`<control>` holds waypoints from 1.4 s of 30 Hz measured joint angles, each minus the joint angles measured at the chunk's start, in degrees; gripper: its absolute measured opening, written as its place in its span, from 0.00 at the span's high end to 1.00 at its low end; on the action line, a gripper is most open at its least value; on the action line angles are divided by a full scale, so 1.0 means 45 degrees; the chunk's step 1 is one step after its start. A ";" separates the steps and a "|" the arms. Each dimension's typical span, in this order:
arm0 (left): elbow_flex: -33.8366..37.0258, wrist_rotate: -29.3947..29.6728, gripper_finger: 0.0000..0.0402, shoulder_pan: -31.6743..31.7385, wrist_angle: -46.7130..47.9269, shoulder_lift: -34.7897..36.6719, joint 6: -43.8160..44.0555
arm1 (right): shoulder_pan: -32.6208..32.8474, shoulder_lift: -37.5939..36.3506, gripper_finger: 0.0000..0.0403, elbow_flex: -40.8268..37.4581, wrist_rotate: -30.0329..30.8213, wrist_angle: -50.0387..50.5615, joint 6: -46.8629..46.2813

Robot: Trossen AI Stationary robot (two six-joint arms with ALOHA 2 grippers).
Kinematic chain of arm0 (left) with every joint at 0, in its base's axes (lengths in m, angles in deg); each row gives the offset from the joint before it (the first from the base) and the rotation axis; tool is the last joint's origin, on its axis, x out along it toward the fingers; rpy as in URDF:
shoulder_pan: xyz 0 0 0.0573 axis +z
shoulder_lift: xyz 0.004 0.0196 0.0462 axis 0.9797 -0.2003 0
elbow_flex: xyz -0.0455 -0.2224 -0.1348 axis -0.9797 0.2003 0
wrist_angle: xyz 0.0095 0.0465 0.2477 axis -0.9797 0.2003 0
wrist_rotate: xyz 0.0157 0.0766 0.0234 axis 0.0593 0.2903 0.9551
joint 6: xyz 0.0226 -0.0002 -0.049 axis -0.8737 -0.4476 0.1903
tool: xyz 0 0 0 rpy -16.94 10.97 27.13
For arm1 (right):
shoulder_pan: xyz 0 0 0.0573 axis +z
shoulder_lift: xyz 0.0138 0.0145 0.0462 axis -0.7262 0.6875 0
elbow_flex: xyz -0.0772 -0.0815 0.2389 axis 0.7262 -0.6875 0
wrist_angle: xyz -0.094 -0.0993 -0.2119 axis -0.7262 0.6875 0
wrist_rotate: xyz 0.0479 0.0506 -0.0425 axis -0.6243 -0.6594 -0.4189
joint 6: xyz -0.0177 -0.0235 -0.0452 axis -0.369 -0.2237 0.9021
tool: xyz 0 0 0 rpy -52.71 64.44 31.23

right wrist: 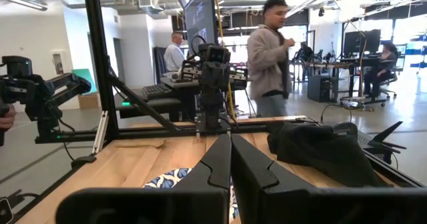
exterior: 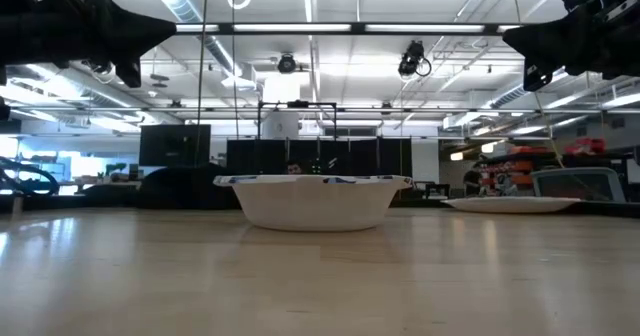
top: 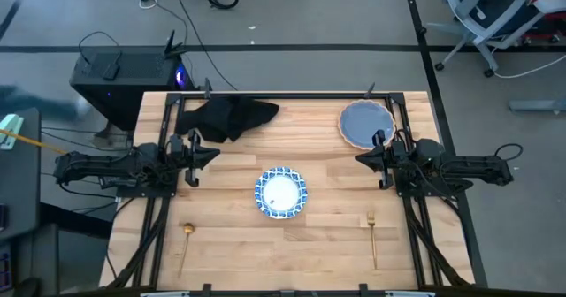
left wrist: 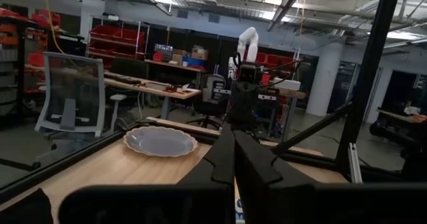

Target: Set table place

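Both arms hover with jaws pressed together, empty: left gripper (top: pixel 212 153), right gripper (top: pixel 361 157). The patterned dish (top: pixel 281 193) sits mid-surface, plate (top: pixel 366 123) behind; both look rigid, breakable, best pinched at the rim.

— What shows at the bottom centre?
— The left gripper (left wrist: pixel 233 159), dark fingers pressed together.
— And left of centre?
— A round blue-grey plate (left wrist: pixel 160 141) on the light-wood table (left wrist: pixel 100 171).
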 joint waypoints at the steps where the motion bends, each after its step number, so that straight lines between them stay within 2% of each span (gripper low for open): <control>1: 0.0000 0.0000 0.98 0.0002 0.0044 0.0000 -0.0009 | -0.0002 0.0001 0.97 0.0000 0.0002 -0.0002 0.0000; 11: -0.0015 0.1034 0.99 0.0002 0.1474 0.0000 0.0035 | -0.0001 0.0001 0.97 0.0000 0.0002 0.0001 0.0002; 16: -0.0019 0.1808 0.98 0.0005 0.1855 0.0000 0.1028 | 0.0001 -0.0001 0.97 0.0000 0.0002 0.0001 0.0005; 42: -0.0047 0.2059 0.99 0.0000 0.1855 0.0000 0.1389 | -0.0002 -0.0001 0.97 0.0000 0.0002 -0.0007 0.0001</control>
